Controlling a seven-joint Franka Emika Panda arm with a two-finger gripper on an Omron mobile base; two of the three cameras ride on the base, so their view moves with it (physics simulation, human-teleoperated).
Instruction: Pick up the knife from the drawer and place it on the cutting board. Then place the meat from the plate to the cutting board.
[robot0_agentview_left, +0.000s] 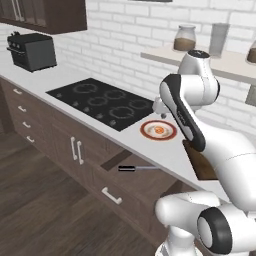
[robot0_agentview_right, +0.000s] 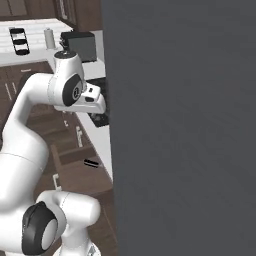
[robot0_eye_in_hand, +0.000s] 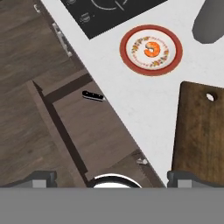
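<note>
One drawer (robot0_eye_in_hand: 94, 131) stands pulled open under the counter (robot0_eye_in_hand: 131, 105). Cutting board (robot0_eye_in_hand: 199, 131) lies at three o'clock in the hand view, plate (robot0_eye_in_hand: 151, 49) at one, meat (robot0_eye_in_hand: 152, 49) on it. Knife (robot0_agentview_left: 137, 168) lies in the drawer, handle showing. Gripper (robot0_eye_in_hand: 111, 177) high above, jaws apart.

Home kitchen, black cooktop (robot0_agentview_left: 102, 102), white brick wall (robot0_agentview_left: 125, 30), dark wood cabinets (robot0_agentview_left: 55, 145), toaster oven (robot0_agentview_left: 32, 51)

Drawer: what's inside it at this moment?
Inside the open drawer lies the knife: its dark handle shows, while the counter edge covers the blade in the hand view.
</note>
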